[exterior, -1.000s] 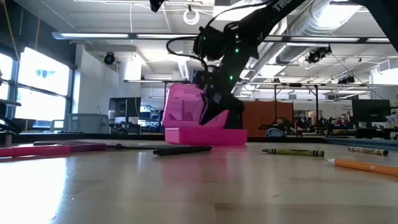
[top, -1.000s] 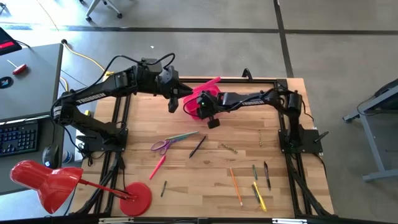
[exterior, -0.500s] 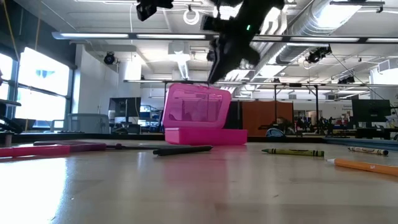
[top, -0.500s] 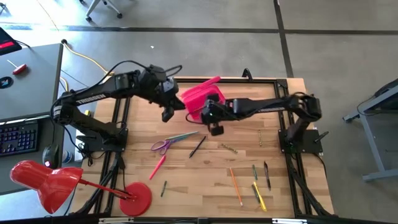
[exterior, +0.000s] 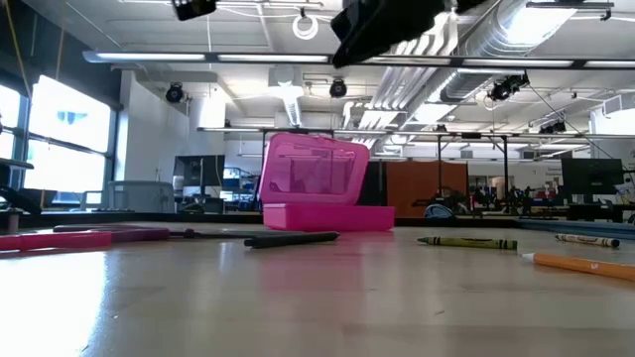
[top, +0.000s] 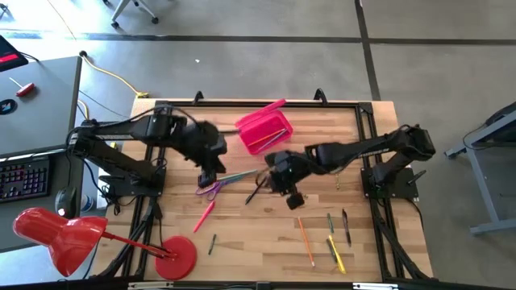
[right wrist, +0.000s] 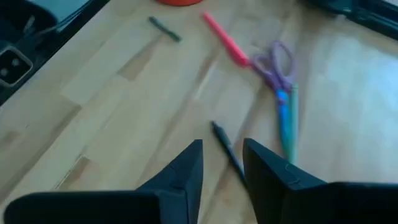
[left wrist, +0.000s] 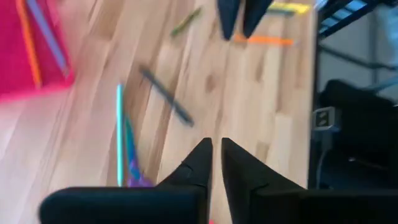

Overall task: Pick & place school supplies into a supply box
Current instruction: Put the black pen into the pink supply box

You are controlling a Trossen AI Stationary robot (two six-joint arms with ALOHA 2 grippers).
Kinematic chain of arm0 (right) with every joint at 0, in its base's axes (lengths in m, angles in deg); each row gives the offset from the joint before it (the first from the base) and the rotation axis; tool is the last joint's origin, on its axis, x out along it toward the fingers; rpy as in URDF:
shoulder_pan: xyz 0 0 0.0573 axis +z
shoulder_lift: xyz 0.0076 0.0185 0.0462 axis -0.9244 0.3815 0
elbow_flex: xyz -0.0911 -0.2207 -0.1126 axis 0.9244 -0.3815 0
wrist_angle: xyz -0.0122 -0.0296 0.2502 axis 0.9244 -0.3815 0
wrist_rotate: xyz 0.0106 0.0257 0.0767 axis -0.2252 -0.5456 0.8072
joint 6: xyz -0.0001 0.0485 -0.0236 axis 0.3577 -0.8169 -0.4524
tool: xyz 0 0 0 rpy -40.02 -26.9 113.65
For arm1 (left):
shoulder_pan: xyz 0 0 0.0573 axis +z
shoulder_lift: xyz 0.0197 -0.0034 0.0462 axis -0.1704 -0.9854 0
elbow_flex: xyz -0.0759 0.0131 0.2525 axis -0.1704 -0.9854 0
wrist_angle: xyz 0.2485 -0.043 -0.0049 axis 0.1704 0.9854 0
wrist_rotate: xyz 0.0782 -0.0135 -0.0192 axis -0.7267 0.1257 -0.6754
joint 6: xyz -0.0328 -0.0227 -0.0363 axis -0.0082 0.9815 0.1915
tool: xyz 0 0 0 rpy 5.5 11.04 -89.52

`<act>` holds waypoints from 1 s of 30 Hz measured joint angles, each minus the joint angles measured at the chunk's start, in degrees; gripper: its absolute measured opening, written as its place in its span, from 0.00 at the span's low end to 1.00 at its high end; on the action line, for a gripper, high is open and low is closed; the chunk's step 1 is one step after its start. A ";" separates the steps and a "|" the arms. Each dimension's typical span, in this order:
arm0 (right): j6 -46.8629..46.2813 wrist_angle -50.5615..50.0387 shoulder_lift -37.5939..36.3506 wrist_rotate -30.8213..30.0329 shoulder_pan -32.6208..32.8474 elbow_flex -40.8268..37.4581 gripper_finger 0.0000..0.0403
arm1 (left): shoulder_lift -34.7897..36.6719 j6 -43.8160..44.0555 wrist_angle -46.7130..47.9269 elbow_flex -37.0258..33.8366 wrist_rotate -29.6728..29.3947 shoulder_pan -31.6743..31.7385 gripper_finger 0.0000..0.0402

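From above, both our arms have moved away from the pink supply box (top: 264,131) near the tabletop's far edge, toward the scissors (top: 209,188) and black pen (top: 256,189) mid-tabletop. Down low, the box stands open. Our left pincer (left wrist: 213,163) is nearly shut and empty. Our right pincer (right wrist: 222,160) has opened, empty, over the pen. Next pick, we think.

- The supply box (top: 264,130) sits near the table's (top: 242,238) rear edge, lid up.
- Scissors (top: 211,188) lie in front of it.
- Pencils (top: 334,253) cluster near the front-right corner.
- Lamp base (top: 177,255) stands at the front-left corner.
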 joint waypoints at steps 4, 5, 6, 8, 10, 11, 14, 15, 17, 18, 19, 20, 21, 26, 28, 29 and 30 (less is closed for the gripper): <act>3.73 12.02 0.10 -7.38 1.20 -8.00 0.27 | 0.27 3.07 2.46 -0.01 -5.58 -5.14 0.07; 5.34 15.35 0.10 -8.63 1.25 -9.78 0.27 | 0.94 3.53 2.84 -0.04 -6.36 -6.17 0.06; 6.86 18.76 0.10 -8.53 1.23 -11.65 0.28 | 1.71 4.13 2.94 -0.04 -6.89 -7.15 0.04; 9.06 24.80 0.10 -3.38 0.47 -15.17 0.28 | 3.28 4.98 2.26 0.04 -8.05 -8.71 0.03; 10.01 32.05 1.08 3.90 -0.62 -17.87 0.28 | 4.85 5.47 1.66 0.02 -10.15 -9.82 0.04; 10.08 35.78 1.68 5.97 -1.04 -18.76 0.28 | 5.41 5.88 1.25 0.02 -11.37 -10.18 0.06; 10.40 41.19 5.33 7.33 -2.57 -19.89 0.28 | 7.68 6.15 1.13 0.02 -15.15 -10.36 0.12; 10.42 42.09 7.08 7.82 -3.13 -19.38 0.28 | 8.34 6.14 1.18 0.02 -15.98 -10.36 0.14; 10.84 41.86 10.66 9.13 -4.09 -17.79 0.28 | 9.35 6.13 0.96 0.07 -17.90 -10.34 0.17; 11.61 42.01 12.50 9.64 -4.56 -16.62 0.28 | 10.03 6.00 1.16 0.05 -18.93 -10.32 0.18; 12.49 42.27 14.22 10.40 -5.04 -15.62 0.28 | 10.50 5.76 1.44 -0.03 -19.65 -10.32 0.19; 13.29 42.20 15.83 11.34 -5.52 -14.88 0.28 | 10.75 5.39 1.69 -0.03 -20.13 -10.34 0.19; 13.84 41.99 17.38 11.80 -5.99 -14.09 0.28 | 10.91 5.10 1.61 0.04 -20.53 -10.34 0.20; 16.36 41.94 22.76 15.42 -8.49 -11.47 0.28 | 11.58 4.60 2.04 0.00 -20.96 -10.32 0.20; 16.78 41.73 24.78 16.05 -9.36 -10.64 0.28 | 11.61 4.34 2.09 0.00 -21.07 -10.32 0.20; 16.76 41.73 25.78 16.82 -9.76 -10.17 0.28 | 11.59 3.99 2.07 0.01 -21.07 -10.32 0.20; 16.72 41.69 26.69 18.24 -10.15 -9.90 0.28 | 11.56 3.54 2.12 0.00 -21.14 -10.32 0.20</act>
